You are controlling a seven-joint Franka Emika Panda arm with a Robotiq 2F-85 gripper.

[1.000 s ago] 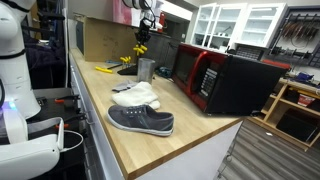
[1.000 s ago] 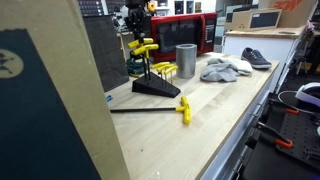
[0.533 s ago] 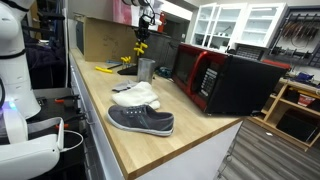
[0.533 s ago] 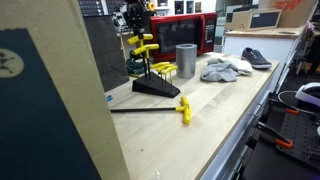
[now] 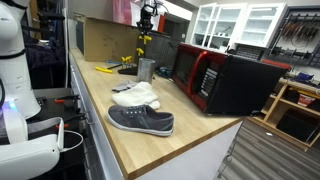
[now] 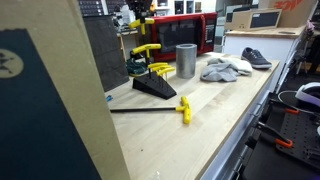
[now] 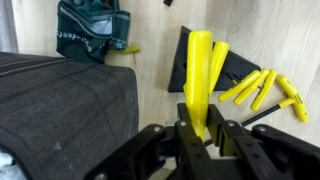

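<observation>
One yellow T-handle hex key is clamped in the claw. Both fingers press on its lower end in the wrist view, and its long axis runs straight out from the jaws and away from the camera. The key hangs in the air above the bench, touching nothing but the fingers.

Directly beyond its tip, and a little toward the right edge of that picture, lies the black rack. The remaining yellow keys fan out from the rack's right-hand end. This is the relation that matters: the key's axis points roughly down at the rack, but the two are clearly apart. Only the one arm is present.

Against the frame a second ago, the claw stands higher in both exterior views, with a wider gap between it and the rack. One yellow handle is left standing upright there, where two were stacked.

Around the rack nothing has shifted:
- The steel cup is just beside it.
- A loose long-shafted key lies flat on the wooden bench.
- A dark green pouch sits behind it.

Farther along are the white cloth, the grey sneaker and the red-fronted microwave.
</observation>
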